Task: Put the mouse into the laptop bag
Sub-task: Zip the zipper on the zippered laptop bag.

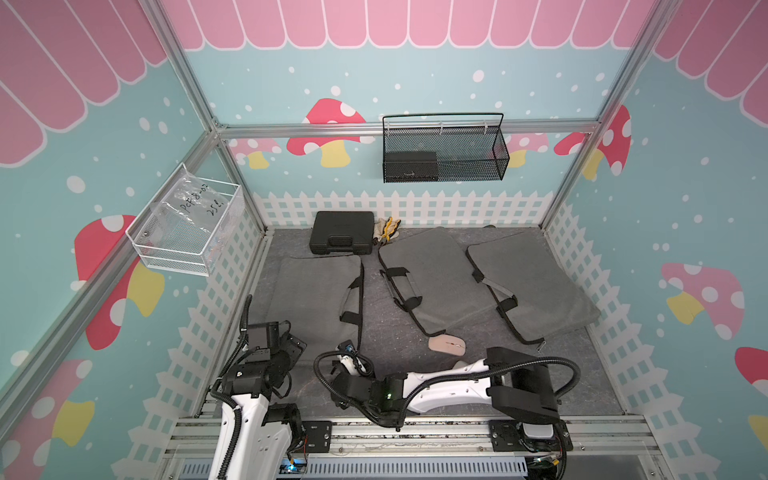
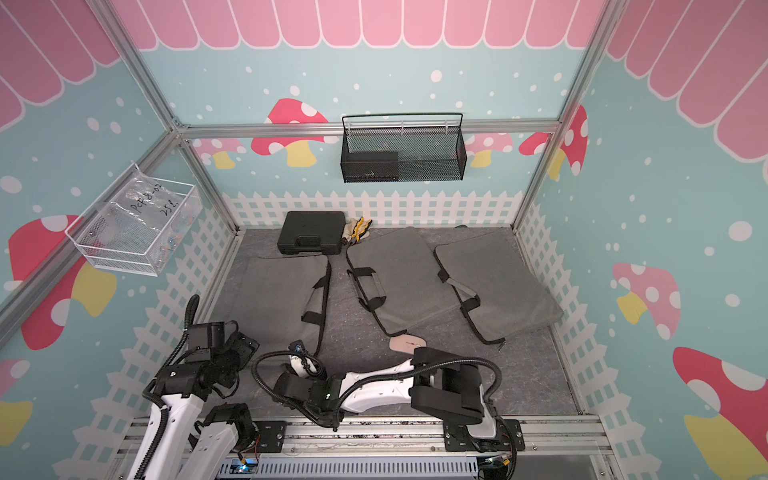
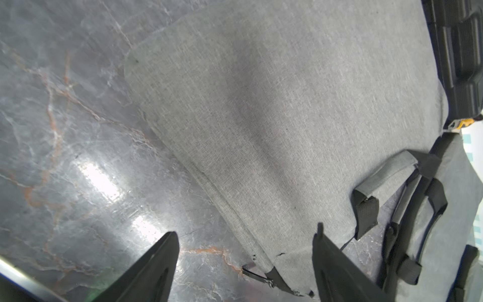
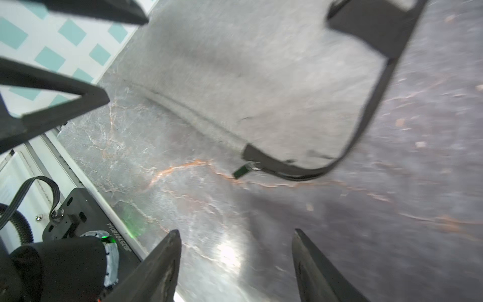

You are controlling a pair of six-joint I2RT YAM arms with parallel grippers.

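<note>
The pink-beige mouse (image 1: pixel 446 344) lies on the bench (image 1: pixel 399 332), just beside the near corner of the middle laptop bag (image 1: pixel 428 274) and outside every bag. Neither arm has it. The left end effector (image 3: pixel 245 261) and the right end effector (image 4: pixel 235 261) both stand released, jaws apart with nothing between them, over the near corner of the leftmost laptop bag (image 1: pixel 307 291).

The step in hand looks like opening that bag. To do it well, one end effector should pin the fabric close to the corner. The other should pinch the small metal zipper pull (image 4: pixel 244 170), which lies flat on the bench pointing away from the bag, and draw it along the black zipper band rather than upward, or the whole bag will likely slide.

The bag is a flat, padded rectangle of woven grey cloth with rounded corners, soft enough to dimple. Its strap handles (image 1: pixel 351 299) are limp black and grey webbing that could snag a finger. The bench is dark, glossy, stone-patterned with rusty veins, and probably slippery. The mouse is smooth, low and rounded, so it wants a grip across its narrow sides.
</note>
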